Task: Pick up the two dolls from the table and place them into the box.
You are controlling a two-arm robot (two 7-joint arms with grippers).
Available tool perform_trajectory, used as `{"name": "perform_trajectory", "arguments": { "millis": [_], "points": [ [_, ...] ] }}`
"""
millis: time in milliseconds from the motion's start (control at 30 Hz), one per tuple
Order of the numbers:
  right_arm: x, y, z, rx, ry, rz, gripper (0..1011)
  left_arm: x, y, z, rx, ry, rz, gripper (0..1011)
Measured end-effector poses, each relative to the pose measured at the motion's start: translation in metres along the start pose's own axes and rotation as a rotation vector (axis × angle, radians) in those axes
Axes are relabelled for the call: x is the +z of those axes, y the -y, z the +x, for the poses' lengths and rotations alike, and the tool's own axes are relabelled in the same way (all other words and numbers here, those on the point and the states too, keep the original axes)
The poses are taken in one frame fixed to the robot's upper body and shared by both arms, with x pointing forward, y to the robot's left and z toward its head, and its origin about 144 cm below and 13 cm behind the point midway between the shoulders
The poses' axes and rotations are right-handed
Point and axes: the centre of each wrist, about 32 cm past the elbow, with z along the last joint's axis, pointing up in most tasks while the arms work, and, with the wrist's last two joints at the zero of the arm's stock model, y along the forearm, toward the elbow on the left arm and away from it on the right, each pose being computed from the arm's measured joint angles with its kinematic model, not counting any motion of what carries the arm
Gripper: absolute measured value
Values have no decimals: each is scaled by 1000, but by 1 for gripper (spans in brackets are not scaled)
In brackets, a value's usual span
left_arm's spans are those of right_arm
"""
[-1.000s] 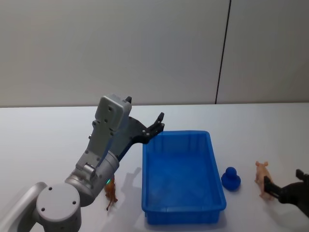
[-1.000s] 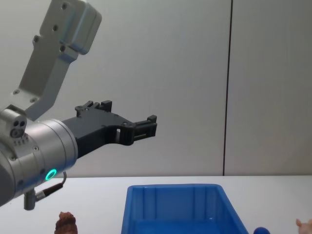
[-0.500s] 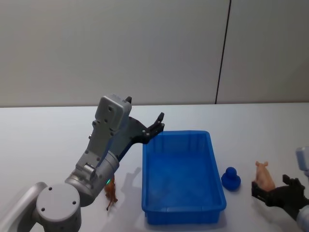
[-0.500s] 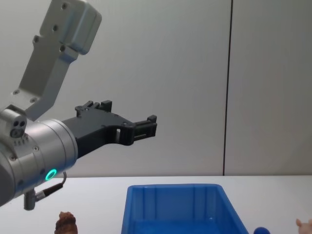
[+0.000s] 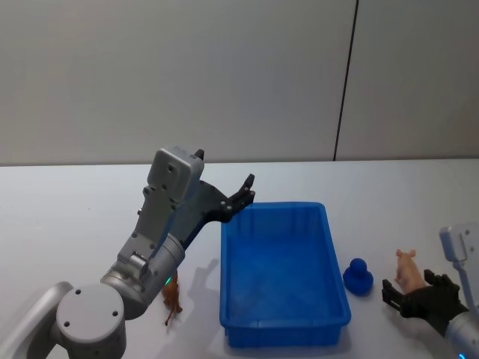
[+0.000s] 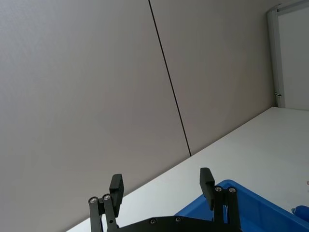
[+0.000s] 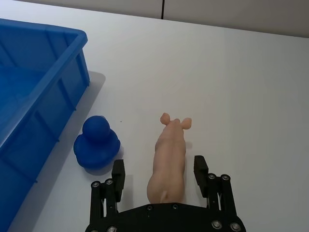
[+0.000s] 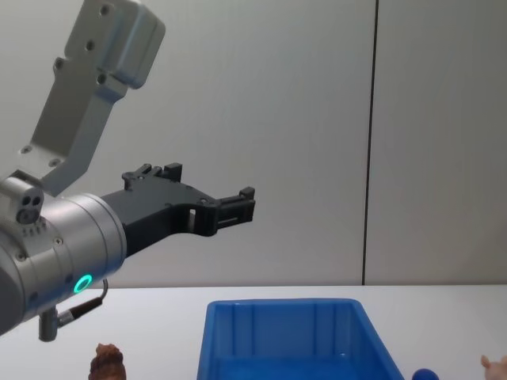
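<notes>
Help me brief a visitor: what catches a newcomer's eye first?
The bright blue box sits in the middle, the left gripper raised by its far left corner, jaws open. To its right, the right gripper holds open jaws either side of the pink doll, next to a blue rounded toy.

We see the brown doll half hidden behind the left arm in the head view, and the chest view's bottom edge cuts it off, along with the pink doll, the blue duck toy and the box, leaving only their tops.
</notes>
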Motion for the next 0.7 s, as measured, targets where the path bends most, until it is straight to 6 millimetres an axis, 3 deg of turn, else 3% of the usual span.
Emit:
{"name": "perform_trajectory", "arguments": {
  "millis": [367,433,533,700],
  "points": [
    [0,-4,-3,-2,8,-6,546,0,0,0,0,0,0,1001],
    [1,-5,-3,-2,8,-6,535,0,0,0,0,0,0,1001],
    [1,-5,-3,-2,10,-6,405,0,0,0,0,0,0,1001],
    [1,-6,-4,-2,11,-6,367,0,0,0,0,0,0,1001]
  ]
}}
